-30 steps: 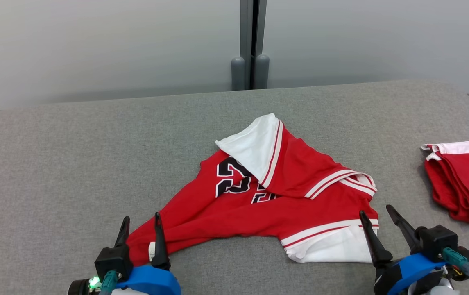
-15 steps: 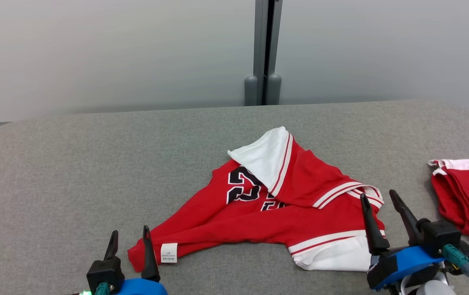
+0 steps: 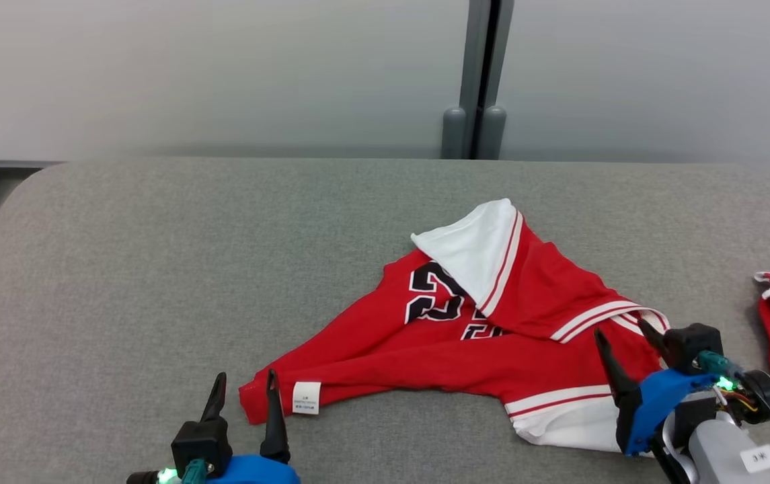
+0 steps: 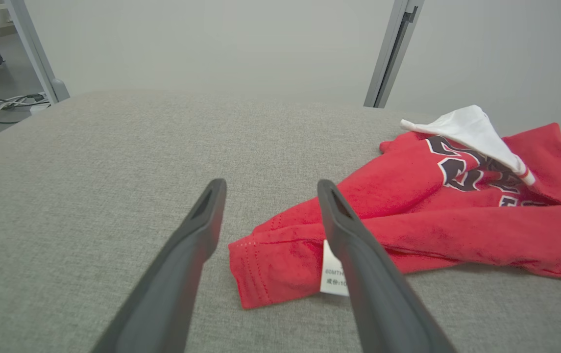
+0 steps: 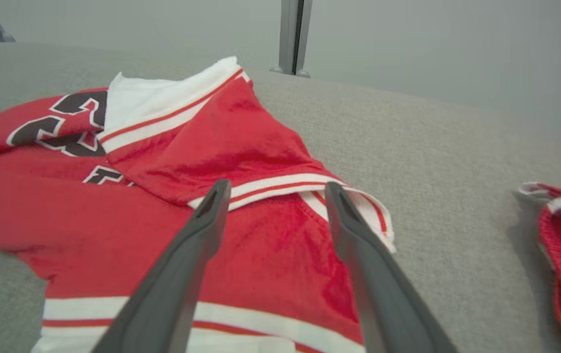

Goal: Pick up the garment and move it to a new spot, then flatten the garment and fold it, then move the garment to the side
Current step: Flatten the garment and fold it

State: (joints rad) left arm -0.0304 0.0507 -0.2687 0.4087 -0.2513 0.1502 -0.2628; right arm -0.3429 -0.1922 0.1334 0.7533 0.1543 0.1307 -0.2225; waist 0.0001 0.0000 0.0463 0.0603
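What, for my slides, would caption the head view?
Left hand and right hand, both open, by a crumpled jersey on a table.

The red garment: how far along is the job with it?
Done: nothing sure; the garment lies crumpled on the grey surface. In hand: left gripper, open, at its labelled corner; right gripper, open, over its striped hem. Left: flattening, folding, moving aside.

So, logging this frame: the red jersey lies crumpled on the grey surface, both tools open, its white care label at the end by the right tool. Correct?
No: the head view shows the white care label at the red jersey's end by the left tool, not the right tool. The rest stands.
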